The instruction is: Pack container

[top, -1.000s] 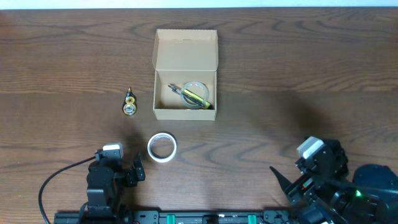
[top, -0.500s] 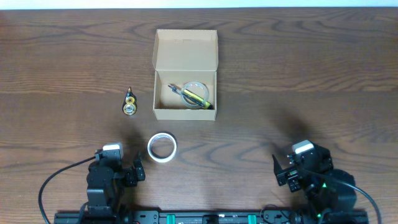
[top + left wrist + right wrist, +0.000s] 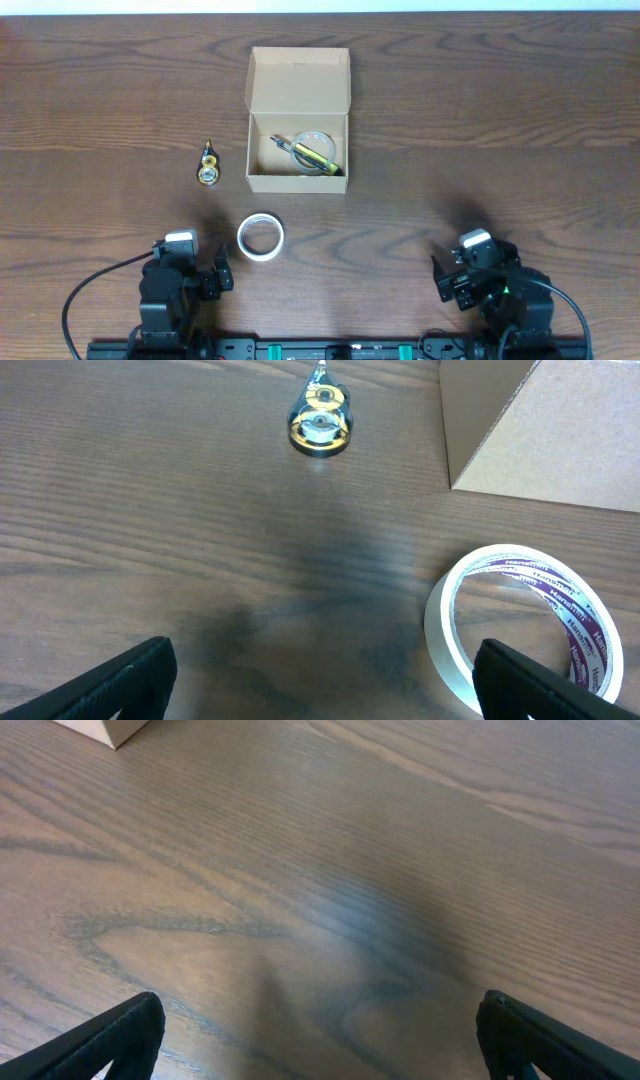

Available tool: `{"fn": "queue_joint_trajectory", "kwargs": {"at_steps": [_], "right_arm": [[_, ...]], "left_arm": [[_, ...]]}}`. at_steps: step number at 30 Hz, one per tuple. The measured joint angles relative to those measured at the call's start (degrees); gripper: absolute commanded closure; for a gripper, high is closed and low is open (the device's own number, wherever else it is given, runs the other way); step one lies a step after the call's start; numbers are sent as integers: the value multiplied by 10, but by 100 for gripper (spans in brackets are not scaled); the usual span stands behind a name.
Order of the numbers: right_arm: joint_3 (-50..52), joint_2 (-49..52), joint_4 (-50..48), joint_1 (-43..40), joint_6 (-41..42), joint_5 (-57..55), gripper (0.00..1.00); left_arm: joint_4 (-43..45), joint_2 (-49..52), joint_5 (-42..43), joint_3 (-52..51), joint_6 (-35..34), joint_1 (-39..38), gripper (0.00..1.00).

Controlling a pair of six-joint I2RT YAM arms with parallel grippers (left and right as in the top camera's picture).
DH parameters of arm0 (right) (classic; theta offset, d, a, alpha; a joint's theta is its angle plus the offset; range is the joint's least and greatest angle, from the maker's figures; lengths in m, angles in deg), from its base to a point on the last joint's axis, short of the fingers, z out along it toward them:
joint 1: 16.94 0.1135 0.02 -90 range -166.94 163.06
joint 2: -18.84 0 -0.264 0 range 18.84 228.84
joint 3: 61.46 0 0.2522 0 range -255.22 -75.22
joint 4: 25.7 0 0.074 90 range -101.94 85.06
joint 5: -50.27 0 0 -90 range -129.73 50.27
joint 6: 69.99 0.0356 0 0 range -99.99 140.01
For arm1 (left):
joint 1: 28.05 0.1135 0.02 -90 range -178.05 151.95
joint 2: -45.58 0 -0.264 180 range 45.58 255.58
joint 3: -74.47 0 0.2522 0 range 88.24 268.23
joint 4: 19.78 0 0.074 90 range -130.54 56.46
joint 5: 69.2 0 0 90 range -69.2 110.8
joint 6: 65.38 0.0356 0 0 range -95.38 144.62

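The tan cardboard container (image 3: 298,100) stands open at the table's middle back, flap lid raised; inside lie a clear tape roll and a yellow-black tool (image 3: 315,153). Its corner shows in the left wrist view (image 3: 540,430) and the right wrist view (image 3: 105,728). A white tape roll (image 3: 261,237) lies in front of it, also in the left wrist view (image 3: 525,625). A small yellow tape dispenser (image 3: 208,165) lies left of the container, also in the left wrist view (image 3: 320,422). My left gripper (image 3: 320,680) is open and empty, near the white roll. My right gripper (image 3: 320,1040) is open and empty over bare wood.
The brown wooden table (image 3: 500,120) carries everything. My left arm (image 3: 178,285) and right arm (image 3: 490,285) sit at the front edge, with a black rail along the bottom.
My right arm has drawn back left and settled at the front edge with its gripper facing the table. The left arm and all objects have not moved.
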State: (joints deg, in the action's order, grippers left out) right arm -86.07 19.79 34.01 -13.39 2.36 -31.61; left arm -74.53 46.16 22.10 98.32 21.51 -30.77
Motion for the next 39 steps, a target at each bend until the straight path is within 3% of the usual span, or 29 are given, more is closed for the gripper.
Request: {"fn": "queue_joint_trajectory", "kwargs": {"at_steps": [29,34,39], "right_arm": [[0,0,0,0,0,0,1],[0,0,-1,0,0,0,1],[0,-1,-2,0,0,0,1]], "left_arm": [[2,0,0,0,0,0,5],[76,15,0,-2,0,0,5],[155,118,0,36,0,0,5]]}}
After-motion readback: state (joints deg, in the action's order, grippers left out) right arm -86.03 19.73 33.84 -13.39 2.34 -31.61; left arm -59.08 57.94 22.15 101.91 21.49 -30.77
